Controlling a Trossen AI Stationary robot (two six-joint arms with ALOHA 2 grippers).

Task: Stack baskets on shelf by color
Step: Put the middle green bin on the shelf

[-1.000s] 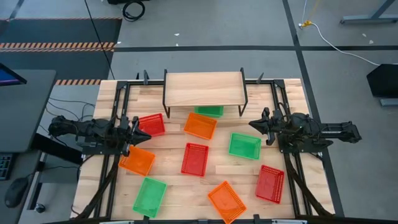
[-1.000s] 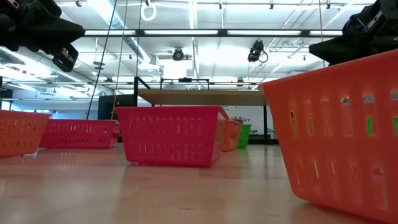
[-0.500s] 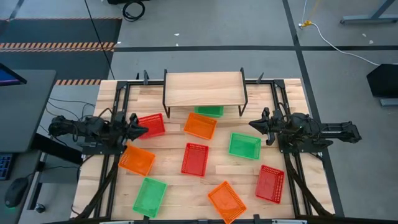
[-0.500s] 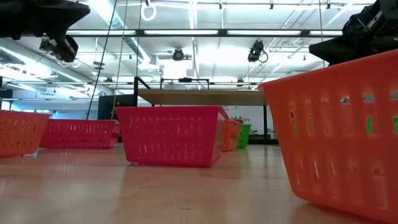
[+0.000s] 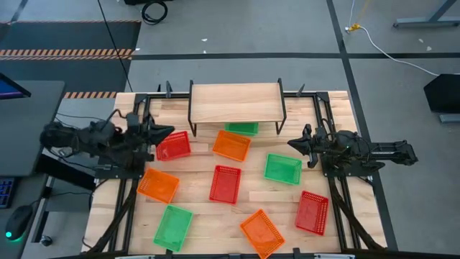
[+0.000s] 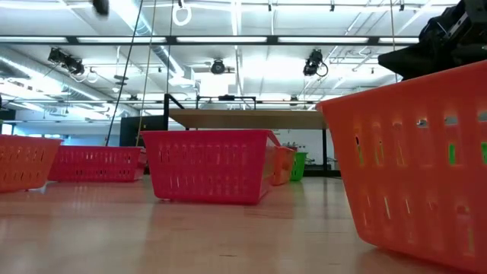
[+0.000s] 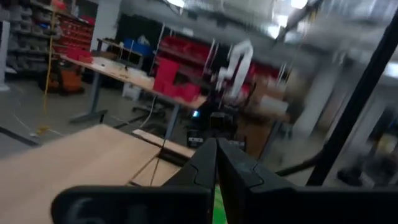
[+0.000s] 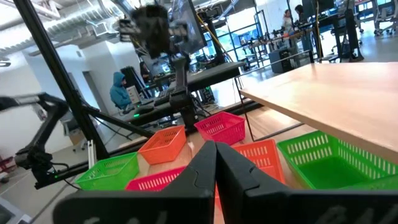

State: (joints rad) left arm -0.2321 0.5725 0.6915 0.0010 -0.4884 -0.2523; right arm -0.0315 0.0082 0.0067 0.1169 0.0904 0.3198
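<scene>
Several mesh baskets lie scattered on the plank table, three each of red, orange and green. The shelf [image 5: 236,103] stands at the far edge, its top board bare, with one green basket [image 5: 242,128] on the table under it. My left gripper [image 5: 169,132] is shut and hovers above the far edge of a red basket [image 5: 175,145], touching nothing. In its wrist view the fingers [image 7: 216,150] point over the shelf board [image 7: 81,158] into the room. My right gripper [image 5: 291,144] is shut and waits in the air near a green basket [image 5: 282,168].
Other baskets on the table: orange [image 5: 231,145], red [image 5: 225,183], orange [image 5: 158,185], green [image 5: 173,226], orange [image 5: 261,232], red [image 5: 312,212]. Black frame rails run along both table sides. A person [image 8: 118,87] stands in the room beyond.
My left gripper has risen and moved toward the table's far edge, from over the near edge of the red basket near the shelf to over its far edge. It has left the top of the low view. It stayed shut. The baskets and my right arm have kept still.
</scene>
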